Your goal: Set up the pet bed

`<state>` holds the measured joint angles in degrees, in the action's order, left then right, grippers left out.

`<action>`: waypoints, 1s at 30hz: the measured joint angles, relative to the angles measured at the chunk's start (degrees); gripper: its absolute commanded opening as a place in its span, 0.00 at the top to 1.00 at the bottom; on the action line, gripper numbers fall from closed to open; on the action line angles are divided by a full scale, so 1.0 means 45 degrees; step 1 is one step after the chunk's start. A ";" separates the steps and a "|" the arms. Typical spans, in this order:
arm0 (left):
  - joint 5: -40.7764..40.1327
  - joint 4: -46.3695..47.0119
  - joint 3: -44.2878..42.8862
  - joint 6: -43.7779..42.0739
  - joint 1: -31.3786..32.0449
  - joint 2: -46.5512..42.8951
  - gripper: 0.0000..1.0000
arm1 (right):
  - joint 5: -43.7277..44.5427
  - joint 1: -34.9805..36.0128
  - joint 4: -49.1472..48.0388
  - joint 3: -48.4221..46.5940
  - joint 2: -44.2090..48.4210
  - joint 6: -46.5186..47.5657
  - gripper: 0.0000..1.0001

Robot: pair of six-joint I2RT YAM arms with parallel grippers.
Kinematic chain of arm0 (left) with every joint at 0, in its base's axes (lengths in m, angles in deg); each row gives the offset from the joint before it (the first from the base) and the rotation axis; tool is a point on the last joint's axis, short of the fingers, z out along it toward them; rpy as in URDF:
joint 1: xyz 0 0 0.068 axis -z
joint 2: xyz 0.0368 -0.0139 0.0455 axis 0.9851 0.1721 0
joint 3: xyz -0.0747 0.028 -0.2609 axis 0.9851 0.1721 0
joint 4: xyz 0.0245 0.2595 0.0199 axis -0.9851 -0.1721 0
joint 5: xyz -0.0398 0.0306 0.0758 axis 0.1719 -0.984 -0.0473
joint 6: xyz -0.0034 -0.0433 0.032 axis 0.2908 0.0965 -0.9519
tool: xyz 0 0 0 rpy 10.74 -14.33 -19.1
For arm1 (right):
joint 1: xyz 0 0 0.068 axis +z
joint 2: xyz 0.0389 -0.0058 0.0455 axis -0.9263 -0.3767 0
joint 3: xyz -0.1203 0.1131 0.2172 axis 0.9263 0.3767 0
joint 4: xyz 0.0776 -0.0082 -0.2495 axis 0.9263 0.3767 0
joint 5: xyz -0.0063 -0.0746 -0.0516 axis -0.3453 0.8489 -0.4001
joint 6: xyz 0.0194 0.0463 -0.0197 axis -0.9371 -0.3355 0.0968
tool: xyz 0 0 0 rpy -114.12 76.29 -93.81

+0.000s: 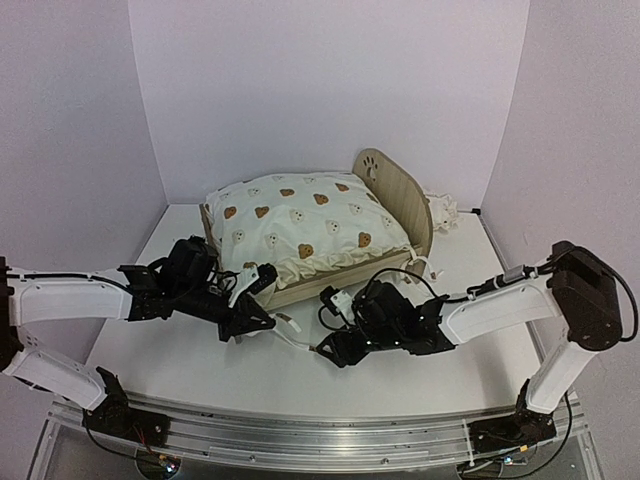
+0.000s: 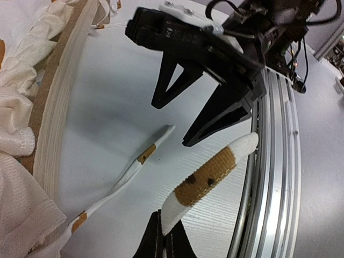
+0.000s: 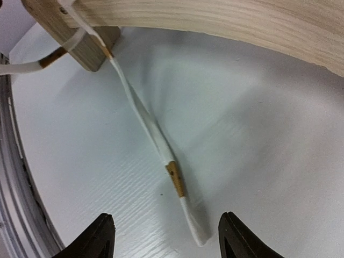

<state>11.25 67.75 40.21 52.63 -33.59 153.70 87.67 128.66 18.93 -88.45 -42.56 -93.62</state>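
The pet bed (image 1: 398, 192) stands at the back middle, a light-wood frame with a paw-print headboard. A cream bear-print cushion (image 1: 300, 225) lies on it. My left gripper (image 2: 163, 244) is shut on the end of a cream tie strap (image 2: 209, 174) with a brown bear patch, just in front of the bed's near corner (image 1: 250, 322). A second strap (image 3: 174, 180) runs from the wooden frame (image 3: 215, 21) across the table. Its free end lies between the open fingers (image 3: 102, 236) of my right gripper (image 3: 166, 228), untouched. The small pillow (image 1: 442, 210) sits behind the headboard at the right.
Both grippers work close together in front of the bed; the right gripper (image 2: 172, 122) hangs just beyond the held strap. The metal rail (image 2: 274, 161) runs along the table's near edge. White walls close in the back and sides.
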 measured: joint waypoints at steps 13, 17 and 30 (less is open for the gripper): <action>-0.1479 0.1244 -0.0205 0.2326 0.0000 0.0393 1.00 | 0.1516 0.0810 0.1246 -0.1477 -0.2414 0.1767 1.00; -0.1856 0.1653 -0.0205 0.2681 0.0000 0.0458 1.00 | 0.1493 0.1075 0.1696 -0.1640 -0.2379 0.1865 1.00; -0.1763 0.2949 -0.0205 0.1931 0.0000 0.1672 0.82 | -0.1431 0.3050 0.3600 -0.4610 -0.2333 0.1706 1.00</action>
<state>3.32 81.02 39.28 61.32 -33.59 161.22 81.23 142.39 35.13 -109.20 -53.06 -85.94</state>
